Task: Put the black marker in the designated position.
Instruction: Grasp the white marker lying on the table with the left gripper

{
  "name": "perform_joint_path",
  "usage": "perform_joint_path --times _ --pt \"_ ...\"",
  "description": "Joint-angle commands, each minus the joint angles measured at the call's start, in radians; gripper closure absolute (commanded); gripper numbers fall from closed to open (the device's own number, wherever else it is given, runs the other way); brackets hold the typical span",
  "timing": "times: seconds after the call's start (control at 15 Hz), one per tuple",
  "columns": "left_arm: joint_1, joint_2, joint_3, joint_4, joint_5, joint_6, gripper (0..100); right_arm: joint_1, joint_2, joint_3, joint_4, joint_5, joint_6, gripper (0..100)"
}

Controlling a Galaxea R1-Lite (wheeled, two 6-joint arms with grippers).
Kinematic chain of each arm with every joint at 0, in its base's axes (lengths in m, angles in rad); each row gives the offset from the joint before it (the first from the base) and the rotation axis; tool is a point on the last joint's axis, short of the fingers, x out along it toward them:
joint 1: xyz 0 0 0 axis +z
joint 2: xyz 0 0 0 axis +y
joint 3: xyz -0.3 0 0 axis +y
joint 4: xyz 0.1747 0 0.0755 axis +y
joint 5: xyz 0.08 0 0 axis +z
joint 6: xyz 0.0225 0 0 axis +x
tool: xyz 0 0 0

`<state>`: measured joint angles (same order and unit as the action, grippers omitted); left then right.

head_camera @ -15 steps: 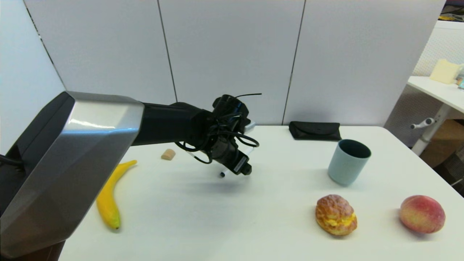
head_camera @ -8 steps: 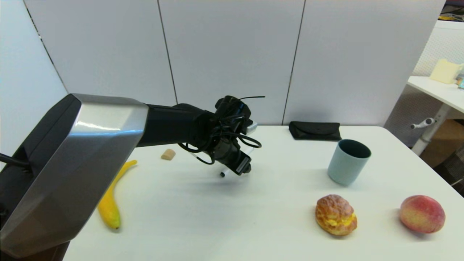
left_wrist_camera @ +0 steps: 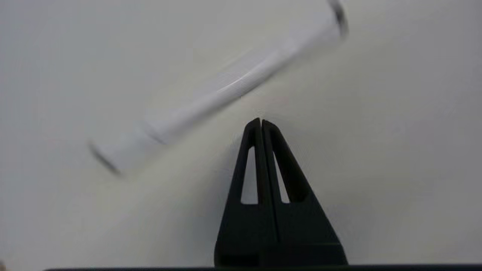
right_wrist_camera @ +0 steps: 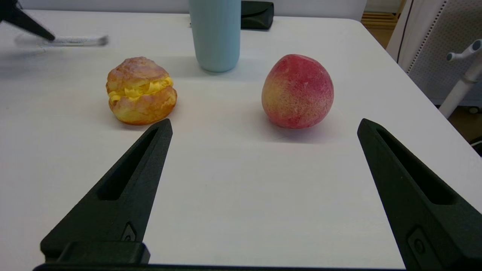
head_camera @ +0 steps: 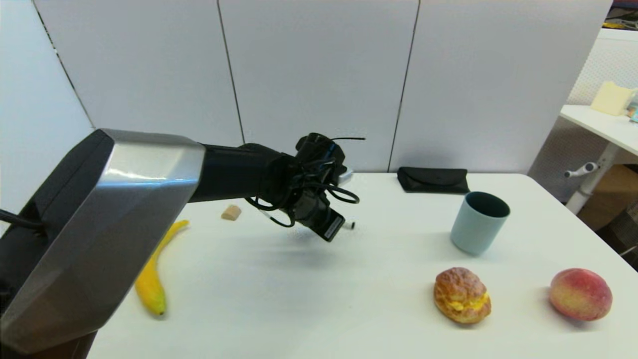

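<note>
black marker (left_wrist_camera: pixel 226 88) | loose on table, frame centre, not gripped | left gripper (left_wrist_camera: pixel 260 121) just beside barrel, fingers pressed together | nudging step: push mid-barrel slowly or it spins | right gripper (right_wrist_camera: pixel 263 126) spread wide, idle near peach (right_wrist_camera: pixel 297 91)

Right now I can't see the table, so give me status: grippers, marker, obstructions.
Left gripper shut, empty, low beside the black marker. Marker lies loose on the table. Right gripper open, parked near the peach. Cup stands well right of it.
</note>
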<state>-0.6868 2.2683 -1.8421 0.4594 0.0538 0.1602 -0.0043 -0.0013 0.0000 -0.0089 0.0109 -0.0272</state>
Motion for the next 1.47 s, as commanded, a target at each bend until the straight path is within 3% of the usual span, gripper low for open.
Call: perform_joint_path --times 0.07,0.73,0.8,1.13,1.33,1.47 --pt "0.006 -0.013 0.029 0.001 0.0 0.004 100 0.0 0.001 0.0 0.0 0.0 0.0 0" --pt "0.004 -0.217 0.104 -0.001 0.006 0.013 100 0.0 0.001 0.0 0.0 0.0 0.0 0" --pt "0.001 -0.225 0.101 -0.001 0.006 0.009 0 0.0 0.001 0.0 0.0 0.001 0.0 0" --pt "-0.007 -0.234 0.093 -0.007 0.004 0.025 0 0.0 0.001 0.0 0.0 0.0 0.0 0" --pt "-0.014 -0.214 0.1 -0.126 0.001 0.007 0 0.0 0.001 0.0 0.0 0.0 0.0 0" --pt "-0.017 -0.177 0.098 -0.251 -0.006 -0.103 0 0.0 0.001 0.0 0.0 0.0 0.0 0"
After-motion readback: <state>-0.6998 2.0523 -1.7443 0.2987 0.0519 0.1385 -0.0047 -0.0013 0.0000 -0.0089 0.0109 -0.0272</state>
